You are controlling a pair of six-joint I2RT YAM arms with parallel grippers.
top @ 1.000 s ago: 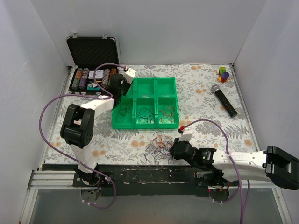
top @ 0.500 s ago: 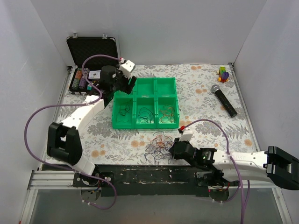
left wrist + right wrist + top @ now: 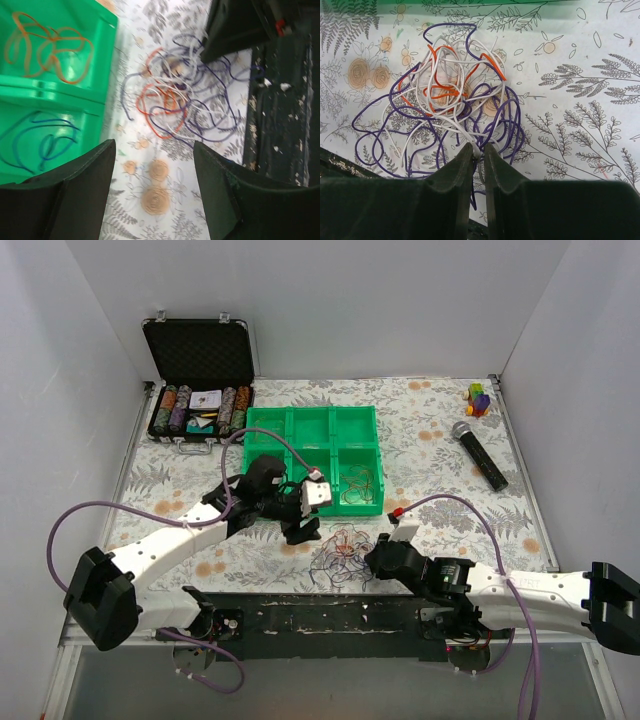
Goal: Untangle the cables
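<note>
Pinching white and purple strands at the right edge of the cables (image 3: 455,100), your right gripper (image 3: 477,150) is clamping them with its fingers nearly together. The cables are lying on the flowered desk (image 3: 420,440), between the green tray (image 3: 355,508) and the desk's near edge, with orange, white and purple wire knotted through one another. Your left gripper (image 3: 300,524) is hanging over the desk just left of the cables, close to the tray's front wall, its fingers standing well apart and holding nothing. In its wrist view, orange loops (image 3: 47,47) are resting in one tray compartment and a blue loop (image 3: 40,145) is resting in the one beside it, both apart from the knotted cables.
</note>
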